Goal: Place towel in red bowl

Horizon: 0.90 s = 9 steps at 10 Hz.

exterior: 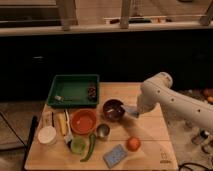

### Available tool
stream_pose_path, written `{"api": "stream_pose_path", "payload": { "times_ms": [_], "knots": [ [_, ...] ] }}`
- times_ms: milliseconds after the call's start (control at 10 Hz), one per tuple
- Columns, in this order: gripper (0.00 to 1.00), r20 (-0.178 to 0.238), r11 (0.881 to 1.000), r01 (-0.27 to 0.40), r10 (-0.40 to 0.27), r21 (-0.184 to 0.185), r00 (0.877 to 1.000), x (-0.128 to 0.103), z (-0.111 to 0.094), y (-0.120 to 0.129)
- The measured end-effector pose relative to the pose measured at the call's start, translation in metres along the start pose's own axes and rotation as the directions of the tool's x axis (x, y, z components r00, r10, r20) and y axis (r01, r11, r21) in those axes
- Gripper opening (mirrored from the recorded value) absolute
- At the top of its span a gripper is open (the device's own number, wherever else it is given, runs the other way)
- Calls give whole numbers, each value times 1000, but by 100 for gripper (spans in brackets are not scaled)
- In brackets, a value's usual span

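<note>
The towel (131, 111) is a small grey-blue cloth at the tip of my white arm, just right of the purple-maroon bowl (114, 109). My gripper (134, 109) is shut on the towel and holds it low over the wooden table (145, 132). The red bowl (83, 121) is the wide orange-red one, left of the purple bowl and in front of the green tray. It is about two bowl widths left of the gripper. Its inside looks empty.
A green tray (74, 90) stands at the back left. A metal cup (102, 131), a blue speckled sponge (116, 155), an orange fruit (132, 144), a green pepper (90, 147) and a white cup (47, 135) lie along the front.
</note>
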Motion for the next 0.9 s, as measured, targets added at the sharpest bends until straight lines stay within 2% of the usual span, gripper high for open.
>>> {"api": "stream_pose_path", "payload": {
  "times_ms": [100, 300, 600, 900],
  "knots": [
    [1, -3, 1000, 12, -12, 2, 1000, -2, -2, 0],
    [1, 2, 999, 42, -42, 7, 999, -21, -6, -8],
    [1, 0, 997, 69, -69, 16, 998, -30, -14, -11],
    [1, 12, 994, 104, -105, 18, 994, -60, -20, -19]
  ]
}}
